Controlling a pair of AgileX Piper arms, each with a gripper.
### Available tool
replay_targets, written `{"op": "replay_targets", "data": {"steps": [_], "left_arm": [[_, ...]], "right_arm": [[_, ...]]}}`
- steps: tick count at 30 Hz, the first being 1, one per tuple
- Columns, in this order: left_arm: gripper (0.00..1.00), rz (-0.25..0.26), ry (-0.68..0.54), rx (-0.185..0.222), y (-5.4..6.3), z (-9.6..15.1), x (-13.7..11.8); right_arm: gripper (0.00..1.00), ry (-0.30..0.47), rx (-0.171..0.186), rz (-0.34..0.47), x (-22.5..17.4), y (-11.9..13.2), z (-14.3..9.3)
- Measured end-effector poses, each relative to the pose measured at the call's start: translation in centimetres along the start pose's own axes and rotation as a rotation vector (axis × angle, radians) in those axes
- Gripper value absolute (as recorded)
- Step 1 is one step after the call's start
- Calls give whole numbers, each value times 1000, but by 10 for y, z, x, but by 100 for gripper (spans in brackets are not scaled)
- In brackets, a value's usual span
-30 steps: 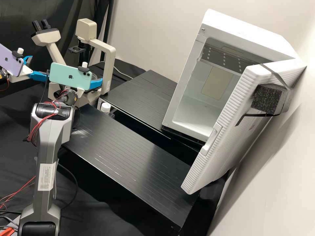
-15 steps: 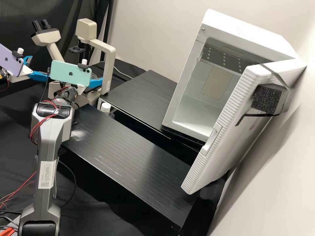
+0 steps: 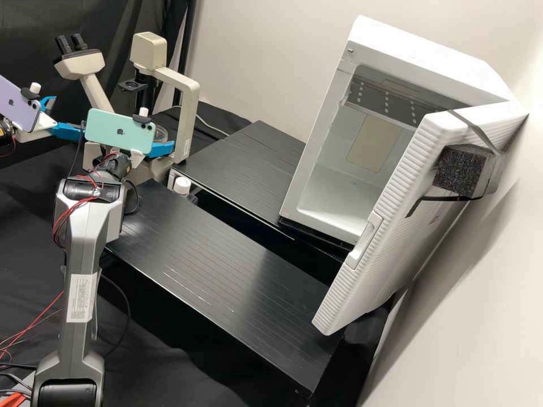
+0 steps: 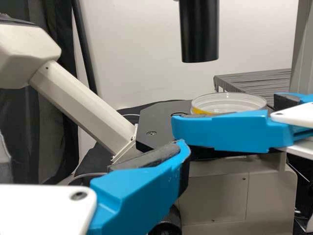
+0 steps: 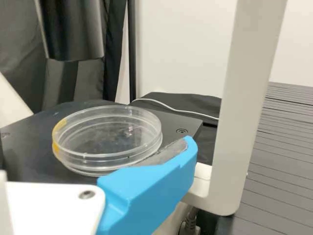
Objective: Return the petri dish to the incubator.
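In the high view, my right gripper [image 3: 163, 148], beneath the green phone, is at the stage of the microscope [image 3: 184, 110]. The clear petri dish [image 3: 160, 135] lies just behind its visible finger. My left gripper [image 3: 67, 116] stands open farther left, holding nothing. The right wrist view has the dish [image 5: 105, 139] on the black stage [image 5: 29, 161], with my open right gripper [image 5: 95, 152] around it, one finger close along its rim. From the left wrist view, my left gripper [image 4: 93, 156] is short of the stage, and the dish [image 4: 230, 103] is beyond my right gripper's nearer finger [image 4: 220, 131].
The white incubator [image 3: 322, 130] stands at the right, its door [image 3: 390, 220] wide open. Black slatted tables [image 3: 226, 260] lie between it and the arms. A white-capped bottle [image 3: 181, 185] stands beside them. The microscope's upright [image 5: 239, 107] rises near my right finger.
The green-phone arm's gripper has shifted slightly, ending a little lower and to the left, and more of the dish shows behind its finger. The purple-phone arm looks still.
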Motion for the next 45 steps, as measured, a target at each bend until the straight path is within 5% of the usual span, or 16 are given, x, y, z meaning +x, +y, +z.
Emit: {"op": "replay_targets", "data": {"steps": [13,27,28,45], "left_arm": [[100,0,0,0,0,0,0],[100,0,0,0,0,0,0],[100,0,0,0,0,0,0],[100,0,0,0,0,0,0]], "right_arm": [[100,-17,-38,2,10,-10,8],[100,-39,-35,-4,20,-7,9],[0,-39,-35,-4,20,-7,9],[0,-45,-56,-11,20,-7,10]]}}
